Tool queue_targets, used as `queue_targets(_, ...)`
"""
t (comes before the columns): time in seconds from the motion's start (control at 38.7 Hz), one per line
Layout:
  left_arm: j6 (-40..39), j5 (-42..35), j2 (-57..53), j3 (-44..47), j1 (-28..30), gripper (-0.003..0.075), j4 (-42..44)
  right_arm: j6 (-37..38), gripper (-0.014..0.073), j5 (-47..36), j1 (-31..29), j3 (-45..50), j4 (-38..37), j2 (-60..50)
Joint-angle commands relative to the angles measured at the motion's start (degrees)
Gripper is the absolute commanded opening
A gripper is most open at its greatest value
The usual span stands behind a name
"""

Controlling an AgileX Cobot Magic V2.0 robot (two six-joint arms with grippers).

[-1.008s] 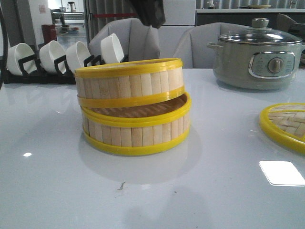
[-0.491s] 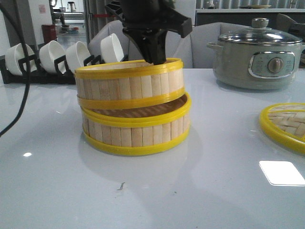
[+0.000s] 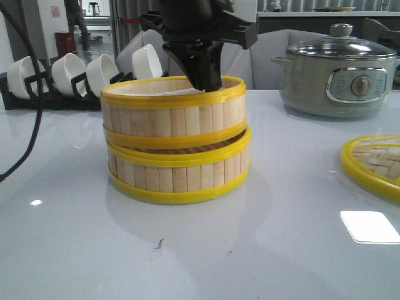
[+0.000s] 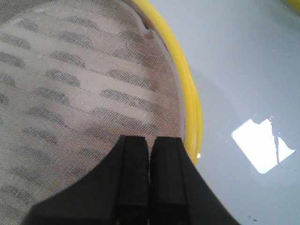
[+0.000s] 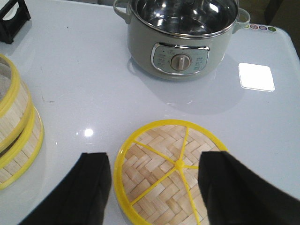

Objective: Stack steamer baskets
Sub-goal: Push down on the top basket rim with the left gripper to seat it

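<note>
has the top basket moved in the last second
Yes. The top basket has settled lower and more level on the bottom basket, closing the right-side gap.

Illumination is bright and even, from overhead. The glossy bench (image 3: 75, 250) mirrors a rectangular ceiling light as hard white glare (image 3: 370, 226), repeated in both wrist views. Soft shadows lie beneath the steamer baskets (image 3: 176, 140). The left tool (image 4: 149, 178) appears dark and slightly blurred. Front-view background detail is soft.

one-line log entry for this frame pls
left end effector: shut, inside upper yellow-rimmed bamboo steamer basket | lower matching basket: underneath, upper sits slightly askew | right end effector: open, above yellow woven lid
</note>
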Motion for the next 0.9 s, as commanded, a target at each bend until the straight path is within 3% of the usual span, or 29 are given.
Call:
queue_targets(0.0,-0.12,-0.56,-3.31,-1.57,-0.07,0.0085,-1.14,-0.60,0.0517,-4.00,0.00,-2.17,0.14,-0.62)
queue_targets(0.57,-0.12,-0.30,-3.31,-1.57,-1.37,0.0085,-4.23,-0.60,0.0517,-4.00,0.00,-2.17,0.14,-0.62)
queue_targets(0.88,-0.42,-1.05,-4.05,-3.91,-1.37,0.0085,3.61,-0.60,0.0517,-4.00,0.00,-2.17,0.14,-0.62)
